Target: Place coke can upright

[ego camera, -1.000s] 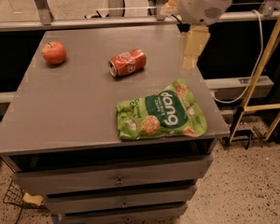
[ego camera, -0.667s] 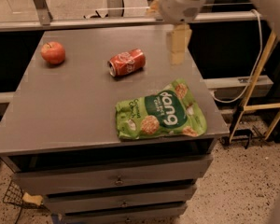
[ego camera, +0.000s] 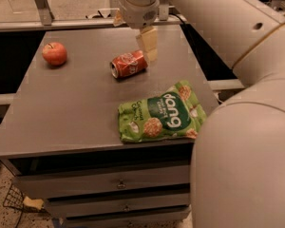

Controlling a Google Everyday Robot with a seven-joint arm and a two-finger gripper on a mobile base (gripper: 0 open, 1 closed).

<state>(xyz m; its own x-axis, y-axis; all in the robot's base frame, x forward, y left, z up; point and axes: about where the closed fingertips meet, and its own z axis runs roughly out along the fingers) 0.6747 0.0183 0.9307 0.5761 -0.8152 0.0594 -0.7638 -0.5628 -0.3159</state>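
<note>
The red coke can (ego camera: 128,64) lies on its side near the middle of the grey table (ego camera: 76,108), its silver end facing front-left. My gripper (ego camera: 147,43) hangs from the white arm just behind and to the right of the can, slightly above it, with its cream-coloured fingers pointing down. It holds nothing that I can see.
A red apple (ego camera: 54,53) sits at the table's far left. A green snack bag (ego camera: 162,113) lies at the front right. My white arm fills the right side of the view. Drawers sit below the tabletop, and a rail runs behind it.
My gripper has moved left and toward the can, from over the table's right edge to just behind the can. The view has not closed in on the table. The can, apple and bag have not moved.
</note>
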